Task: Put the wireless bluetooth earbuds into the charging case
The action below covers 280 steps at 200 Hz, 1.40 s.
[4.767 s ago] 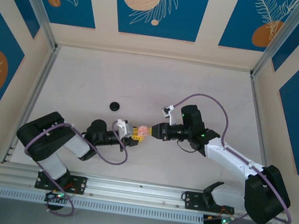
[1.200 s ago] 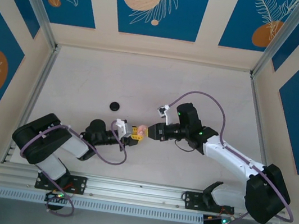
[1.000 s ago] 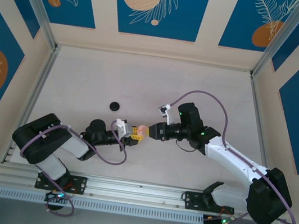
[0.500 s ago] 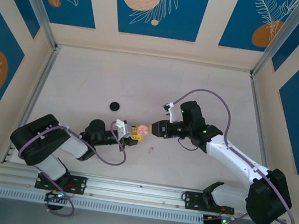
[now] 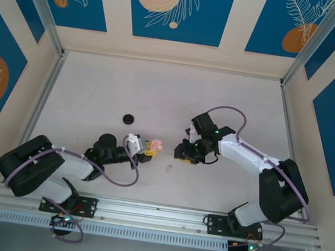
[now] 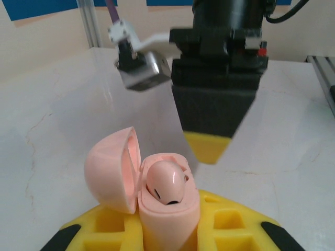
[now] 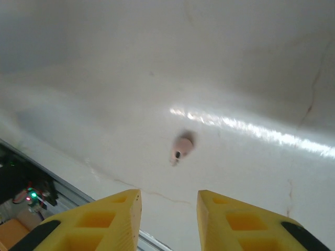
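Pinching the open pink charging case (image 6: pixel 157 198), with one pink bud (image 6: pixel 165 182) seated inside, in the tightly closed left gripper (image 5: pixel 150 151). Holding the right gripper (image 7: pixel 168 219), fingers parted and empty, near a loose pink earbud (image 7: pixel 181 145) lying on the pale, faintly cracked tabletop (image 5: pixel 160 92). Sitting among cream walls (image 5: pixel 235 21) bearing blue leaf-print panels (image 5: pixel 198 9).

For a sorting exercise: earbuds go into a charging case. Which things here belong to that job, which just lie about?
Job: open pink case, held by left claw; pink earbud seated in it; loose pink earbud on the table, near right claw.
Lying about: black disc.
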Motion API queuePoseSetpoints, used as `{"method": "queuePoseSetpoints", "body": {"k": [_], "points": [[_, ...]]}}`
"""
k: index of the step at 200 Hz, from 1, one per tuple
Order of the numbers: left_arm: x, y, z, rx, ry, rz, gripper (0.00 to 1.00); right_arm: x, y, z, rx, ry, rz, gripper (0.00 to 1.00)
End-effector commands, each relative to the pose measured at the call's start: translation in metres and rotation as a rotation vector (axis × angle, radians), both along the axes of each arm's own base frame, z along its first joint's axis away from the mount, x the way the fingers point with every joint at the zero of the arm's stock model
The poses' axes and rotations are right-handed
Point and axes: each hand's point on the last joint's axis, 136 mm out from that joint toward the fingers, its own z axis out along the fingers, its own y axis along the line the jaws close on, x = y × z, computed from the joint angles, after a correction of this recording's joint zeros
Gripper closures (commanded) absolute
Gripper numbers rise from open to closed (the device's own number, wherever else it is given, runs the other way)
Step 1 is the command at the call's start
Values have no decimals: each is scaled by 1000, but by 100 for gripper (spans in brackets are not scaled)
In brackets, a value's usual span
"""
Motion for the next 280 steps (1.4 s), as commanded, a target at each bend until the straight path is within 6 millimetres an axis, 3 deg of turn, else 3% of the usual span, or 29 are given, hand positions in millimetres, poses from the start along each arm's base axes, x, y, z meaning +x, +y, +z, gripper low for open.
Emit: {"method": "queuePoseSetpoints", "body": {"k": [1,72,146,222,280], "points": [[-4,5,-10,62,3,9,88,-11,3,-3,-73,88,-7,66],[-8,15,-9,118,-4,31,87,-12,14,-35,-217,142,67,63],[-11,21,-9,131,-8,44,87,-14,26,-53,-247,171,111,66],[-11,23,-7,137,-10,49,87,-12,25,-61,-328,142,145,76],[-11,21,-14,163,5,41,87,-5,26,-53,-299,71,126,82]]}}
